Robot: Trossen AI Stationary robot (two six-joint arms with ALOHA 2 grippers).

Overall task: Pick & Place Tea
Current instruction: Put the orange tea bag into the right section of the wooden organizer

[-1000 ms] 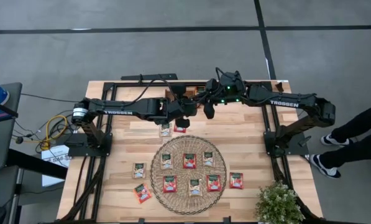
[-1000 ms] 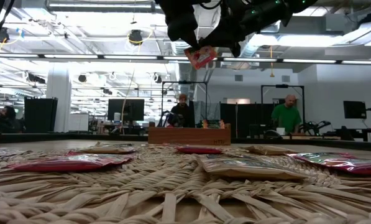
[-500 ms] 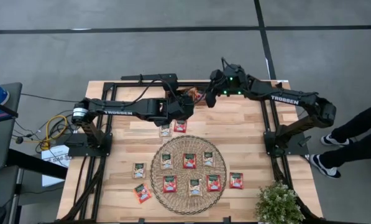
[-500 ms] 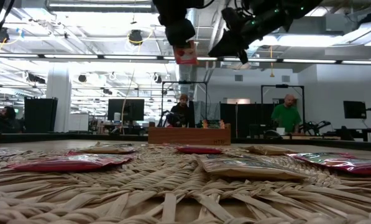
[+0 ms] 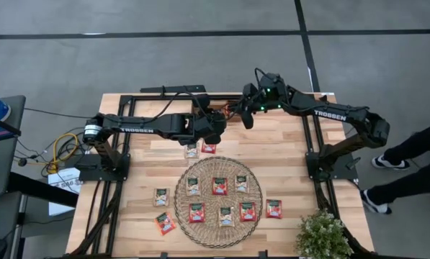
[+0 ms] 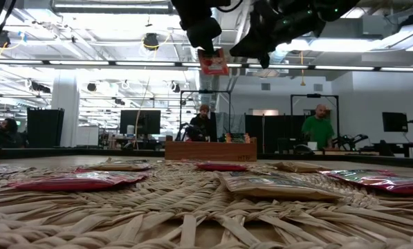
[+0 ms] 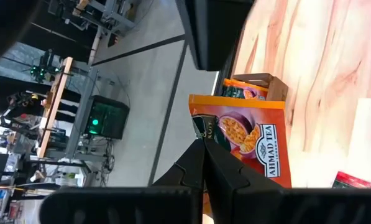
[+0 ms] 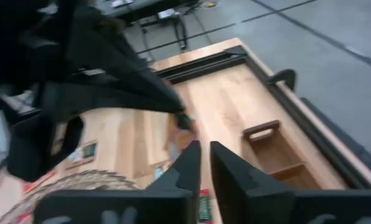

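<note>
My left gripper is clamped on one red-orange tea sachet, pinching it by an edge so it hangs in the air above the far middle of the table; in the low view the sachet dangles clear of everything below. My right gripper sits just beside it over the far edge, fingers only a sliver apart, nothing between them; can't tell if that counts as released or closed. In the left wrist view the wooden tray shows right behind the held sachet, another sachet already in it. The right wrist view shows the tray by the far edge next to the black frame rail. Two more sachets lie flat on the bare table just past the far rim of the woven mat. On the mat six sachets lie flat, three in a far row and three in a near row. Off the mat, two lie toward the near left corner and one lies just off the mat's right rim. A green plant stands at the near right corner. A person's legs show off the right edge.
</note>
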